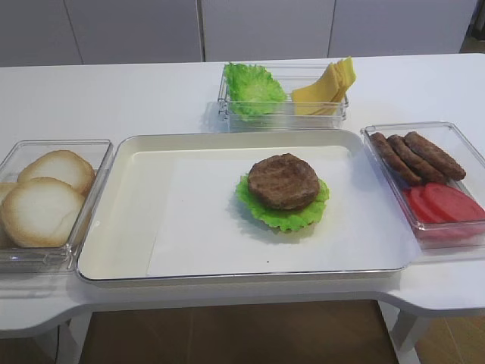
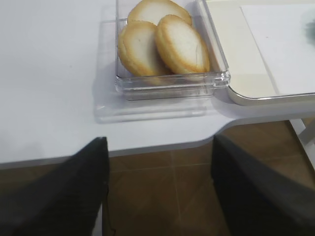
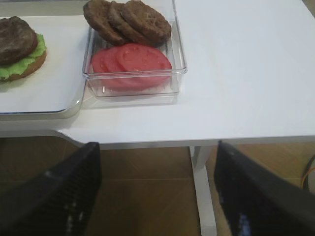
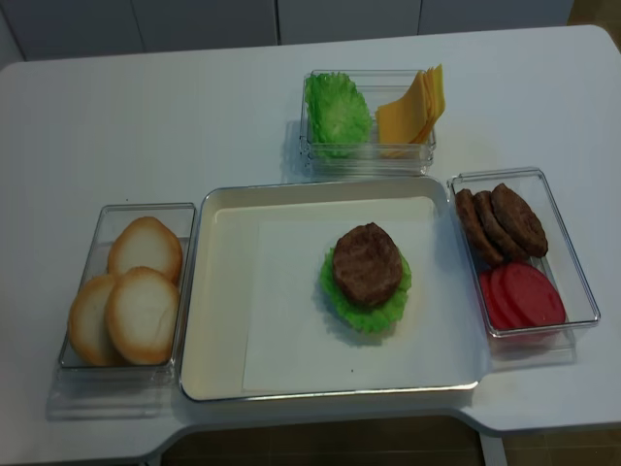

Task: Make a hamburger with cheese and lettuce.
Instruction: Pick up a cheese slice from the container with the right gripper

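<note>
The hamburger [image 1: 284,182] is a grilled brown patty on the lettuce [image 1: 286,218], a frilly green leaf, over a bun base on the white paper of the tray [image 1: 129,227]. It also shows in the realsense view [image 4: 368,262] and at the left edge of the right wrist view [image 3: 15,39]. No single cheese slice lies apart; only the fanned yellow stack [image 1: 327,87] shows in the back container. My left gripper [image 2: 158,191] is open and empty, out past the table's front edge near the buns. My right gripper [image 3: 157,191] is open and empty, out past the front edge near the tomato box.
A clear box of pale bun halves [image 1: 45,201] stands left of the tray. A clear box with brown patties [image 1: 417,155] and red tomato slices [image 1: 443,203] stands to the right. Spare lettuce leaves [image 1: 252,87] sit beside the cheese stack at the back.
</note>
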